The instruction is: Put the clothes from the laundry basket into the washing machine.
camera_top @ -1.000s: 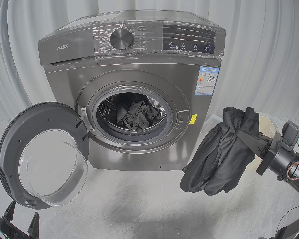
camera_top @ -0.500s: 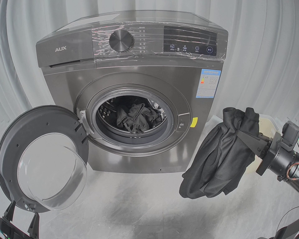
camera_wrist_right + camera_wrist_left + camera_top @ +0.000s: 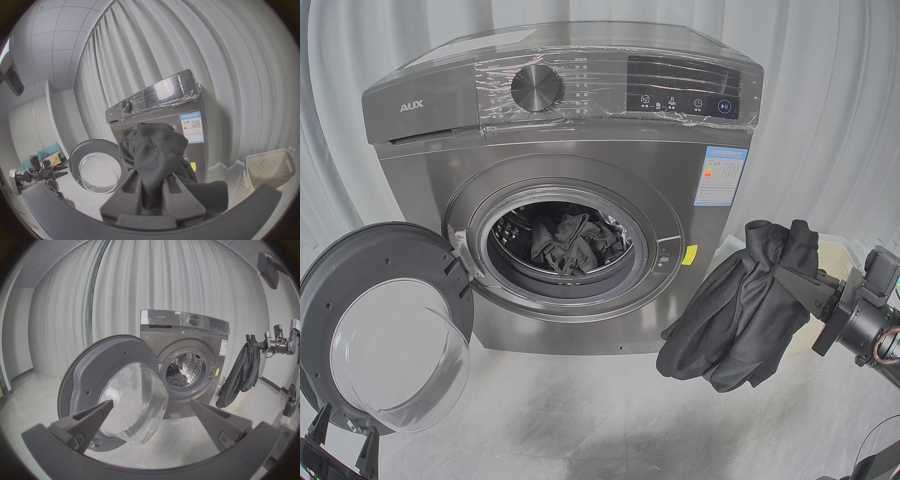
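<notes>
A grey front-loading washing machine [image 3: 562, 125] stands ahead with its round door [image 3: 387, 325] swung open to the left. Dark clothes [image 3: 569, 244] lie inside the drum. My right gripper [image 3: 784, 272] is shut on a black garment [image 3: 737, 312] that hangs in the air right of the machine, level with the drum opening. In the right wrist view the black garment [image 3: 153, 150] bunches between the fingers [image 3: 125, 197]. The cream laundry basket [image 3: 270, 168] stands on the floor behind the garment. My left gripper [image 3: 150, 415] is open and low, near the open door [image 3: 106, 383].
White curtains [image 3: 831, 125] hang behind and beside the machine. The grey floor [image 3: 581, 406] in front of the machine is bare. The open door juts out at the left, low over the floor.
The head view has shifted closer to the machine, so it looks larger and lower in the picture. The black garment's lower end has swung slightly; the right gripper keeps hold of it.
</notes>
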Controlling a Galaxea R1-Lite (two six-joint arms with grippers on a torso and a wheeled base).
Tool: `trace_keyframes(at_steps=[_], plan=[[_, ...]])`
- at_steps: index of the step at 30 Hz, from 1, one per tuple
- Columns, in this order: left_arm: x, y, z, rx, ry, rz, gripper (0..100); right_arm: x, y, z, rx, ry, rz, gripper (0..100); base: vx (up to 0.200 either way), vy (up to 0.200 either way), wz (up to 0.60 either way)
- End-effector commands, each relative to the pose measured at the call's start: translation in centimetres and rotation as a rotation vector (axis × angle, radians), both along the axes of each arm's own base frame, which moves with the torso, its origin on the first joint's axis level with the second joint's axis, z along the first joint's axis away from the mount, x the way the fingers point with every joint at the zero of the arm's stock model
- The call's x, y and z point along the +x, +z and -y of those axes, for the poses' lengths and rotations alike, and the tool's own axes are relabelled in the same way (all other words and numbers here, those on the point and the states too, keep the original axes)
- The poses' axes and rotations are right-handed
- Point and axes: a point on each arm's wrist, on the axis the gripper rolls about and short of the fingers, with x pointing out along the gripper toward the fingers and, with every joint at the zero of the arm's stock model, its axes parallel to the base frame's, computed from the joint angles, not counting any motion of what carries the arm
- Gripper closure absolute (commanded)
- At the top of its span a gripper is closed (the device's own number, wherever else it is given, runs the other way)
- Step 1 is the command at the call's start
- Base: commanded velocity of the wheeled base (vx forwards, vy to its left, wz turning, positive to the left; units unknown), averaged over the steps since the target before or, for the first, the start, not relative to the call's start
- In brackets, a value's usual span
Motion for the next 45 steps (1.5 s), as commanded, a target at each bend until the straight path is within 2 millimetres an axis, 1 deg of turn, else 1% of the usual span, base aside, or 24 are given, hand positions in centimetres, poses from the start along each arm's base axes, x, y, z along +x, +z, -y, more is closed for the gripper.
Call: trace_keyframes(at_steps=[1,3,5,8,11,14,18,21,23,28,34,35,39,42,45], plan=[[0.0,-0.5,0.0,-0.001,0.002,0.001,0,0.2,-0.1,-0.1,-0.003,-0.001,-0.003,100,0.000,0.200,0.00],[0.0,-0.5,0.0,0.008,0.007,-0.001,0,0.2,-0.2,-0.1,-0.006,0.003,-0.010,100,0.000,0.200,0.00],[0.0,-0.5,0.0,0.015,0.007,-0.001,0,0.2,-0.3,-0.3,-0.014,0.010,-0.017,100,0.000,0.000,0.00],[0.0,-0.5,0.0,0.017,0.001,0.000,0,0.5,-0.8,-1.7,-0.028,0.063,-0.041,100,0.000,0.000,0.00],[0.0,-0.5,0.0,0.012,0.002,0.001,0,1.0,-1.3,-2.3,-0.046,0.070,-0.062,100,0.000,0.000,0.00],[0.0,-0.5,0.0,0.014,0.002,0.000,0,0.9,-1.1,-2.7,-0.041,0.092,-0.059,100,0.000,0.000,0.00],[0.0,-0.5,0.0,0.015,0.002,0.000,0,0.9,-1.0,-2.8,-0.031,0.097,-0.063,100,0.000,0.000,0.00],[0.0,-0.5,0.0,0.017,0.004,0.000,0,1.0,-1.1,-2.9,-0.028,0.099,-0.074,100,0.000,0.200,0.00],[0.0,-0.5,0.0,0.017,0.004,0.000,0,1.2,-1.2,-3.1,-0.030,0.100,-0.079,100,0.000,0.000,0.00],[0.0,-0.5,0.0,0.020,0.008,0.000,0,2.0,-0.9,-4.0,-0.013,0.121,-0.090,100,0.000,0.000,0.00],[0.0,-0.5,0.0,0.025,0.010,-0.001,0,1.8,-0.7,-5.0,-0.011,0.180,-0.087,100,0.000,0.000,0.00],[0.0,-0.5,0.0,0.022,0.008,-0.001,0,1.9,-1.0,-5.4,-0.015,0.192,-0.101,100,0.000,0.000,0.00],[0.0,-0.5,0.0,0.022,0.008,-0.001,0,2.0,-1.5,-6.0,-0.024,0.205,-0.123,100,0.000,0.000,0.00],[0.0,-0.5,0.0,0.023,0.007,-0.003,0,2.2,-1.5,-6.2,-0.012,0.204,-0.106,100,0.000,0.000,0.00],[0.0,-0.5,0.0,0.014,0.008,-0.001,0,2.5,-1.6,-6.5,-0.006,0.203,-0.094,100,0.000,0.200,0.00]])
